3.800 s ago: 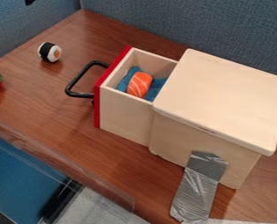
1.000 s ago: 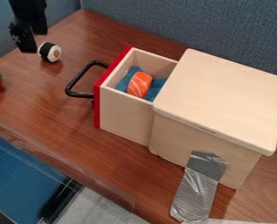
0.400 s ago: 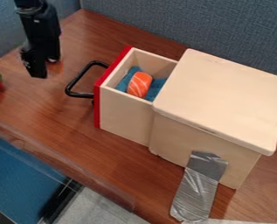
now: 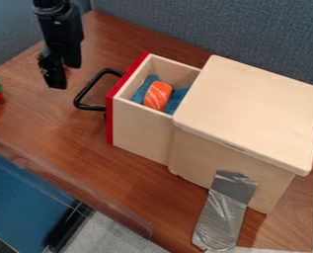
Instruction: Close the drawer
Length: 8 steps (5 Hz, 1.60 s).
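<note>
Hanging near black handle (image 4: pixel 93 107), gripper (image 4: pixel 64 76); drawer (image 4: pixel 142 131) open, orange sushi (image 4: pixel 158 95) inside

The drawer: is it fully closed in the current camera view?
No, the drawer sticks out of the wooden box, its inside showing.

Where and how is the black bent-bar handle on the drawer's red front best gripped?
Probably mid-span on the outer bar of the black handle, from above, one finger on each side: that straight stretch stands off the red drawer front with a gap behind.
</note>
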Available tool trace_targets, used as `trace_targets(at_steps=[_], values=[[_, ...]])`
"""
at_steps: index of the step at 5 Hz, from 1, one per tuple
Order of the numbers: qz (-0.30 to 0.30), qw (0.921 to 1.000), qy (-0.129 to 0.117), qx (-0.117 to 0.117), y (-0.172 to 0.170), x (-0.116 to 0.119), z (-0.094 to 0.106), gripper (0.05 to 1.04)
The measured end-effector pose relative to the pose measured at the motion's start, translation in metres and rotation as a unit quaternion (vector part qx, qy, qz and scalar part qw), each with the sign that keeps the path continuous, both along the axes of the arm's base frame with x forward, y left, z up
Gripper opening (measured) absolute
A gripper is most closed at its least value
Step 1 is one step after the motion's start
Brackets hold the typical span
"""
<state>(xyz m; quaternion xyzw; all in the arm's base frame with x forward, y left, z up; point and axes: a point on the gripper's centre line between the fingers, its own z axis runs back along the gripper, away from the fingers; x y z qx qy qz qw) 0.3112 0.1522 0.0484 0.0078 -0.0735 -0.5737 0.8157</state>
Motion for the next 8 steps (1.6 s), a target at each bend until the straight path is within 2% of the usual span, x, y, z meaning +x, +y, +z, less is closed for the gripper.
trace_targets(at_steps=[1, 3, 4, 6, 8], values=[[0.009, 0.9999, 0.004, -0.003, -0.01, 0.001, -0.004, 1.001], [0.001, 0.9999, 0.013, 0.011, -0.028, -0.006, -0.023, 1.001], [-0.001, 0.9999, 0.013, 0.01, -0.039, -0.006, -0.025, 1.001], [-0.008, 0.9998, 0.014, -0.007, -0.064, -0.004, -0.016, 1.001], [-0.019, 0.9998, 0.011, -0.003, -0.09, -0.001, -0.018, 1.001]])
